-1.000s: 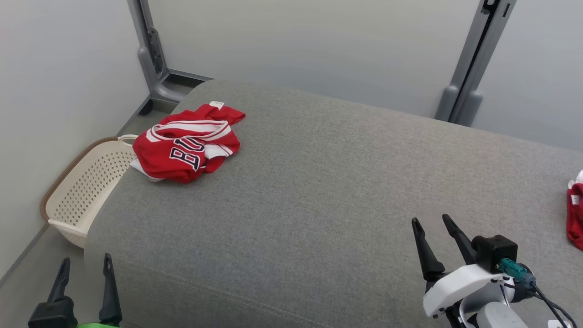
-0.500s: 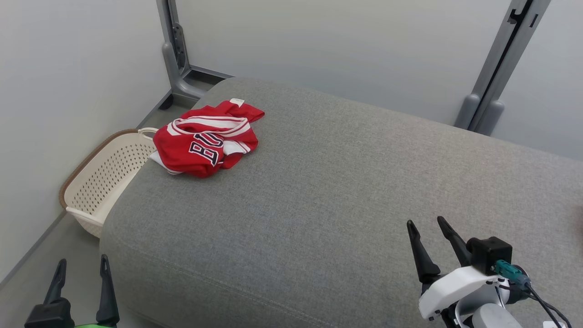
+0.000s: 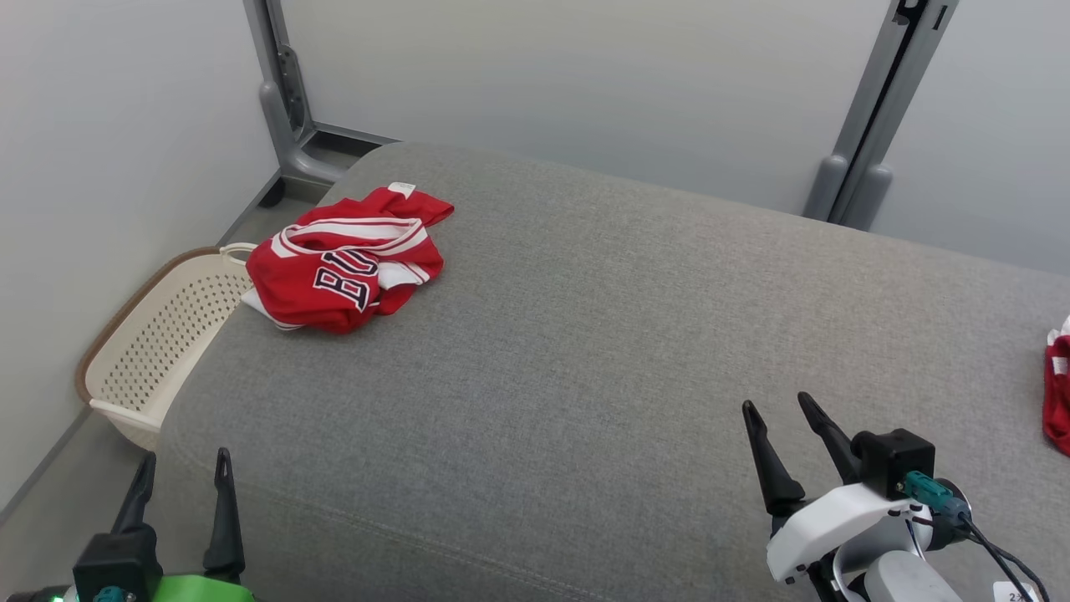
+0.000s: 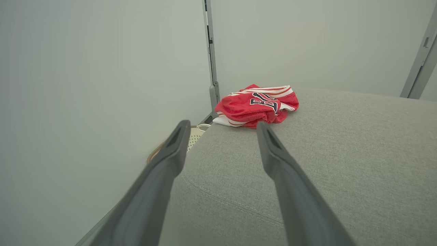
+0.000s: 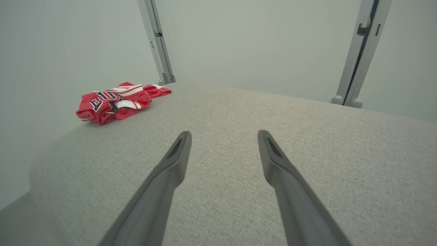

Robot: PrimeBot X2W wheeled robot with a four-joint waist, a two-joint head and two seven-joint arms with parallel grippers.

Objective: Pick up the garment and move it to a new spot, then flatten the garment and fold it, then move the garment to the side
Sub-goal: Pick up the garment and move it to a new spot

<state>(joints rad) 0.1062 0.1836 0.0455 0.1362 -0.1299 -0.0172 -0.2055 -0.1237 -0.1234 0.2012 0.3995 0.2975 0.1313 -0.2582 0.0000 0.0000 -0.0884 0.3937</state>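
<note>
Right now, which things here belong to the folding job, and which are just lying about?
In the job: red shirt, left claw, right claw, grey cushion.
Lying about: cream basket, second red cloth, grey posts.

Reads "BU" in big black letters with white edges on the red garment (image 3: 334, 288); rest of the word lost in the folds. Small white tag (image 3: 404, 189) at its top edge, too tiny to read.

The left gripper (image 3: 186, 456) was held at lower left, the right gripper (image 3: 776, 401) at lower right, fingers spread wide, nothing gripped.
</note>
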